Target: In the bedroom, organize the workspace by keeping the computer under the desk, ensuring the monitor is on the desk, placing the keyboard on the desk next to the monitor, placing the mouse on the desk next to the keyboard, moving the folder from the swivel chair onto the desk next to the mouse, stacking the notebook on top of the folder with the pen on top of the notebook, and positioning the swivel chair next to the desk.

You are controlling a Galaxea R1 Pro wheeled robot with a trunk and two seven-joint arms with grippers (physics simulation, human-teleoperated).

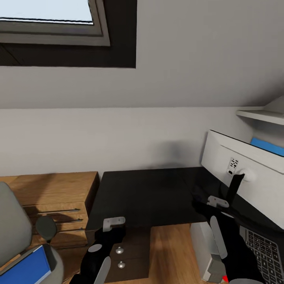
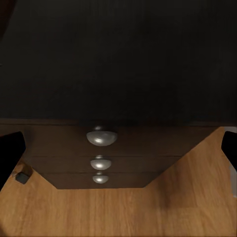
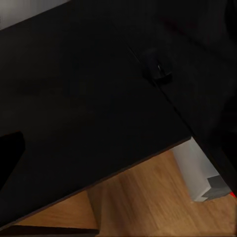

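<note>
From the head I'm looking forward and down across the desk [image 1: 150, 193] toward the wall. My left wrist camera is hanging close above the desk's front edge, facing down its drawers [image 2: 101, 163]. The right wrist camera is looking steeply down, probably over the desk's inner corner, sharing that black top.
</note>
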